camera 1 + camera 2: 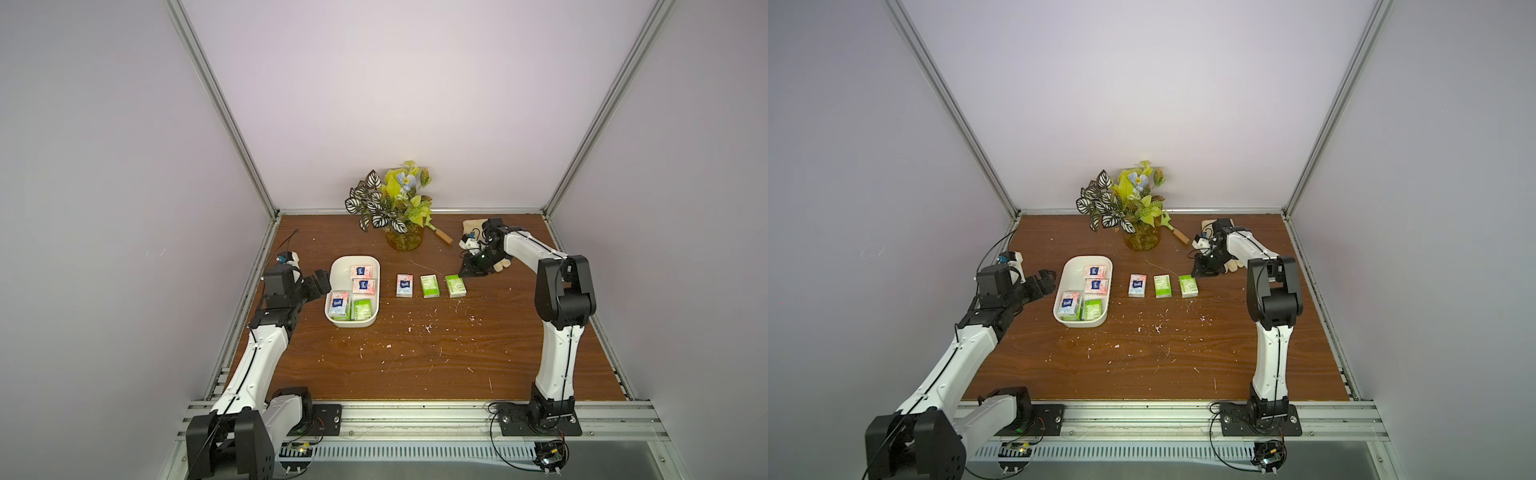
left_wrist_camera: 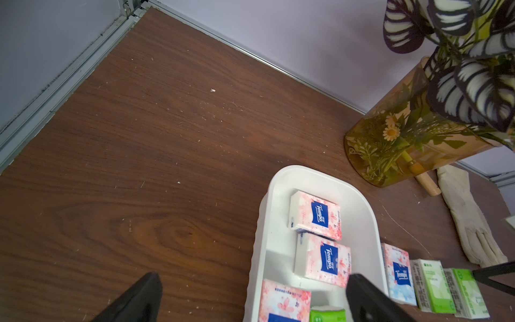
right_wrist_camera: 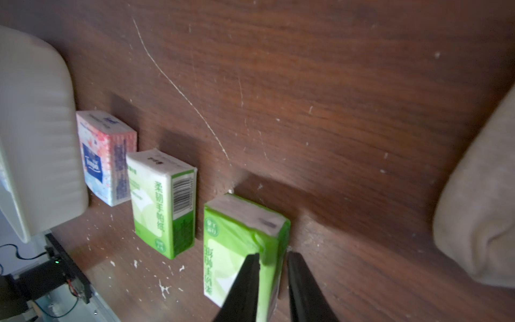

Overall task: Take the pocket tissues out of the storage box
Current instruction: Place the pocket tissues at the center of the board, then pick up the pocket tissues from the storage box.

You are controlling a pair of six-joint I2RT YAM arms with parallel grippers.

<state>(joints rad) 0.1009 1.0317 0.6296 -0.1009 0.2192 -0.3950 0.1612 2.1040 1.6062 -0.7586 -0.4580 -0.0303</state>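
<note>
Currently stored in box [image 1: 343, 272]: four tissue packs [image 1: 365, 286]; laid on table [image 1: 415, 353] at its 3 o'clock: three more. Left claw [image 2: 253, 278]: released wide. Right claw [image 3: 274, 256]: slightly parted astride end green pack [image 3: 237, 237].

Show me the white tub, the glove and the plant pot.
white tub [image 1: 341, 274]: in a top view, bare inner floor.
glove [image 2: 464, 212]: left wrist view, its middle.
plant pot [image 2: 395, 139]: left wrist view, amber wall.

Left tool [image 2: 253, 280], jaws wide apart; right tool [image 3: 273, 255], jaws barely apart, arm outstretched.
</note>
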